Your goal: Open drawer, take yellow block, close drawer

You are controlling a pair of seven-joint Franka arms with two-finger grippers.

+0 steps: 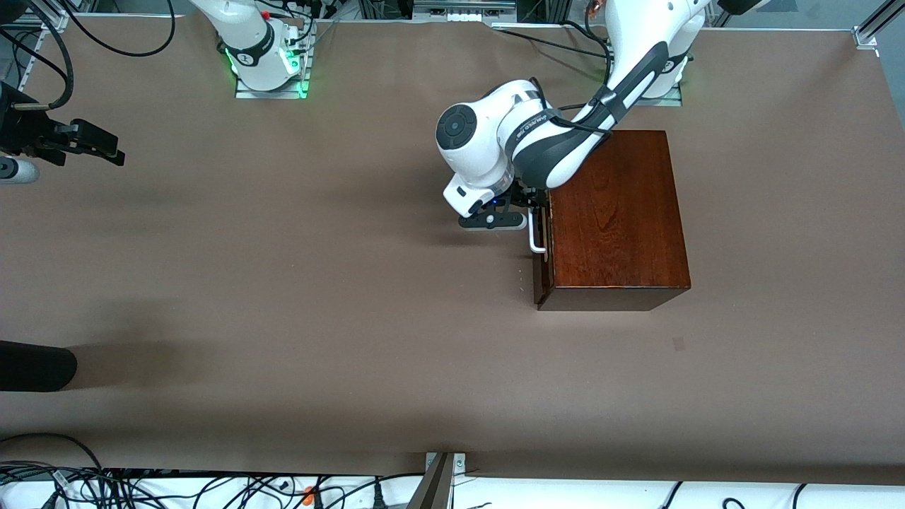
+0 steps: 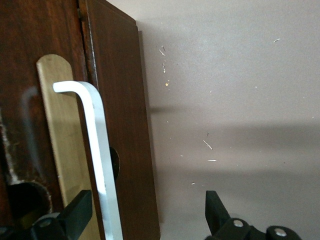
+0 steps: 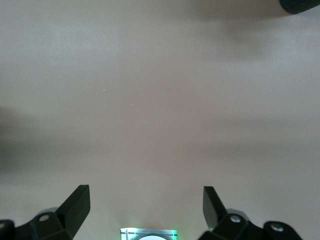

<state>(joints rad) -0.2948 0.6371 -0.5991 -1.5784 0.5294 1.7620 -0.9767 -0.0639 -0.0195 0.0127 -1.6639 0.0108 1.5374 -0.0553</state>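
The dark-wood box (image 1: 615, 219) stands toward the left arm's end of the table. The drawer's reddish-brown front (image 1: 543, 272) sits close against the box, with its white bar handle (image 1: 535, 239) facing the table's middle. My left gripper (image 1: 529, 213) is at the handle's end nearer the bases. In the left wrist view the left gripper (image 2: 147, 215) is open, and the handle (image 2: 95, 145) and the drawer front (image 2: 125, 125) lie between its fingers without being clamped. My right gripper (image 1: 106, 150) waits open over bare table (image 3: 146, 207). The yellow block is hidden.
A black rounded object (image 1: 35, 366) juts in at the table edge toward the right arm's end. The right arm's green-lit base (image 1: 265, 60) stands along the base side and shows in the right wrist view (image 3: 148, 234). Cables (image 1: 141, 488) lie along the edge nearest the front camera.
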